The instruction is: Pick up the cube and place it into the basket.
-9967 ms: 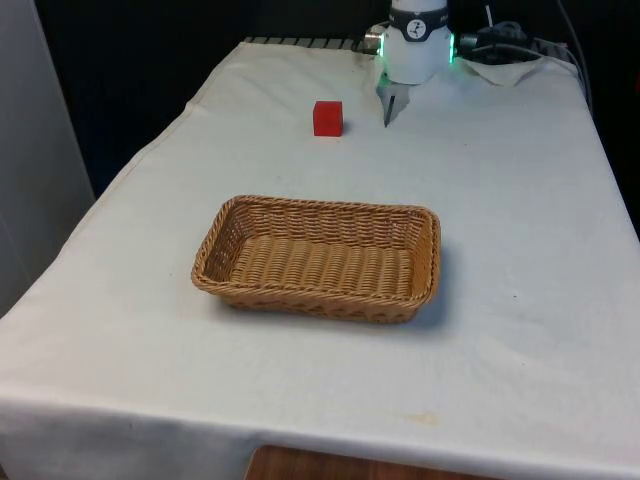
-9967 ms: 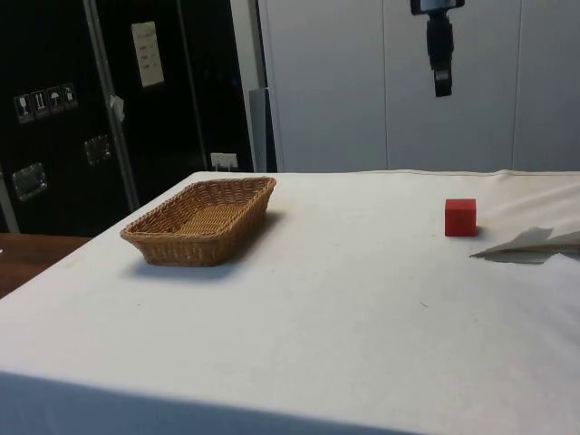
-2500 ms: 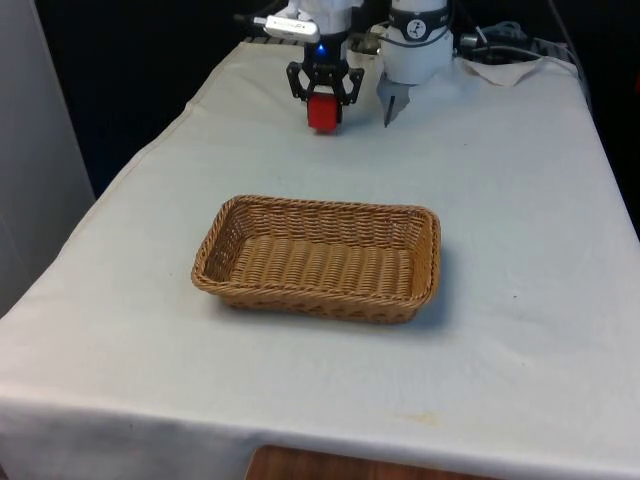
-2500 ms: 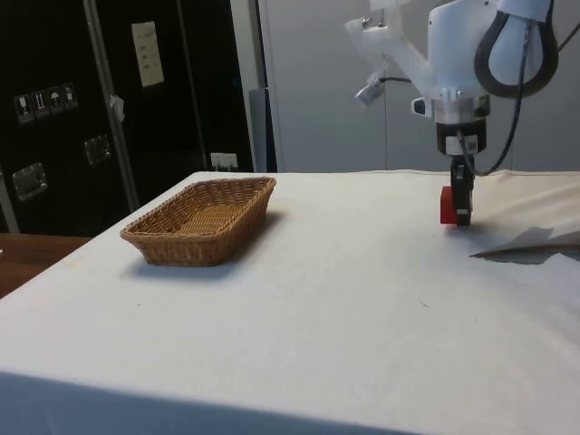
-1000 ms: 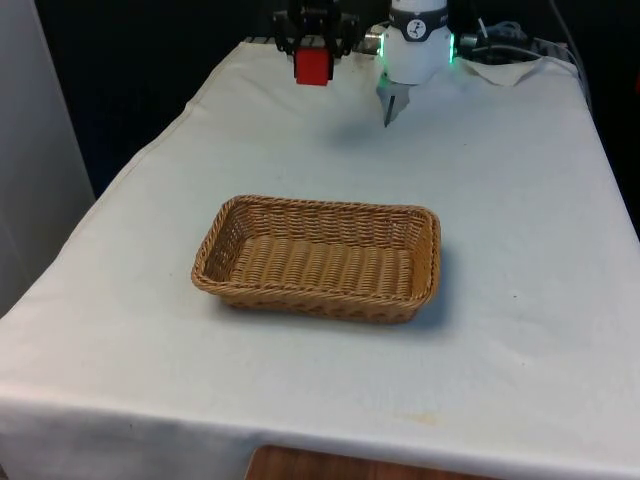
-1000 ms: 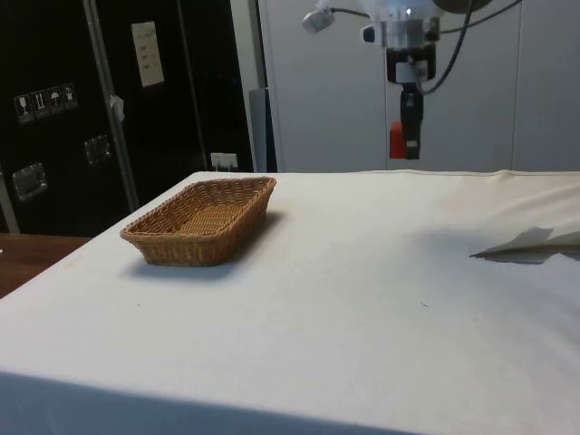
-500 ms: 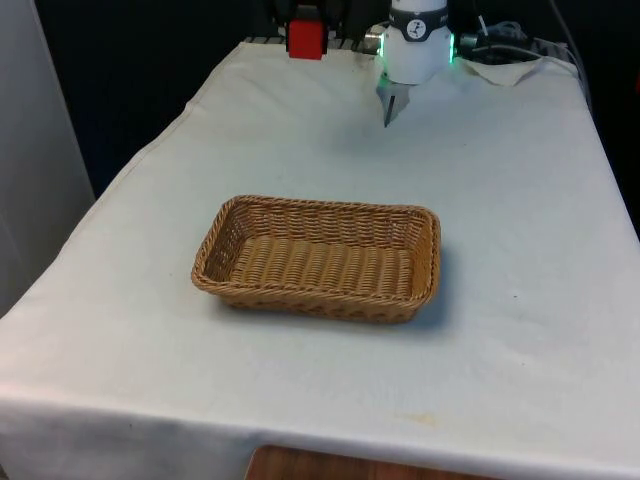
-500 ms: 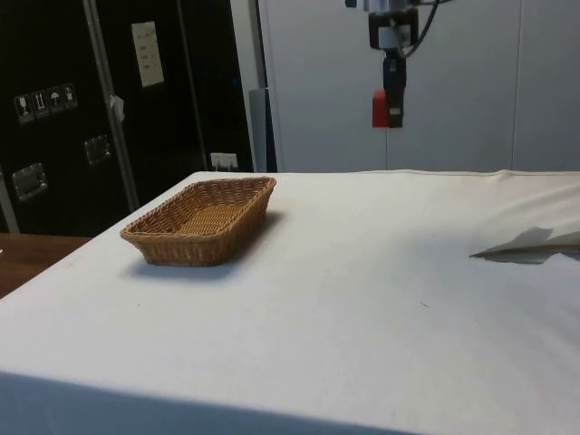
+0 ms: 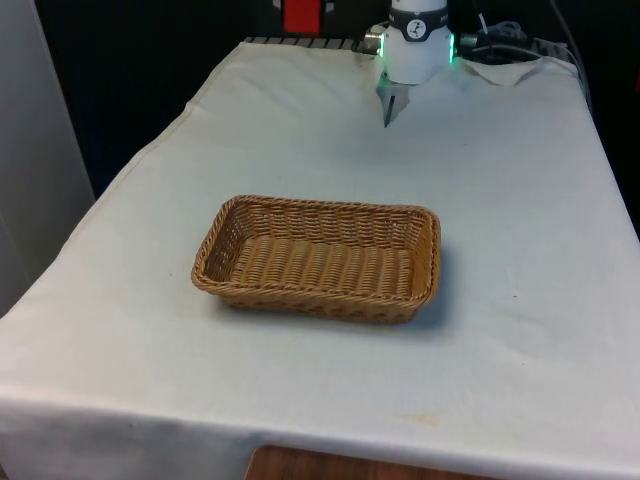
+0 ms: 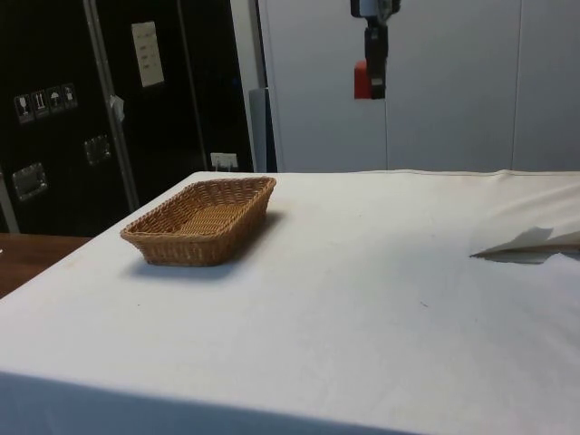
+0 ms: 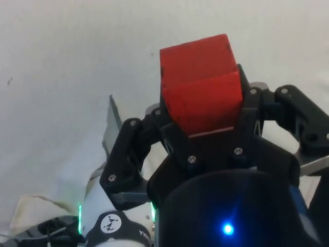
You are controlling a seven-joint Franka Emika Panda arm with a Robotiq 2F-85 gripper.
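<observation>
Red cube [image 10: 362,79] had climbed since a second ago, clamped in the black gripper [image 10: 371,80], top centre of side view. Wicker basket [image 10: 201,220] sat lower left; carry-over looked next.

Lighting even and diffuse, from overhead. White cloth [image 9: 300,150] bright in the front view, no blown-out glare; far background dark. Basket [image 9: 318,256] casts a soft, short shadow on the cloth along its near edge and right side in the front view. In the side view the cloth reads greyer toward the lower part of the frame; a faint shadow lies beside the basket there. Wrist view: cube [image 11: 200,82] lit from above, top face brighter than the front face; gripper [image 11: 205,131] in dark tones, close parts soft.
</observation>
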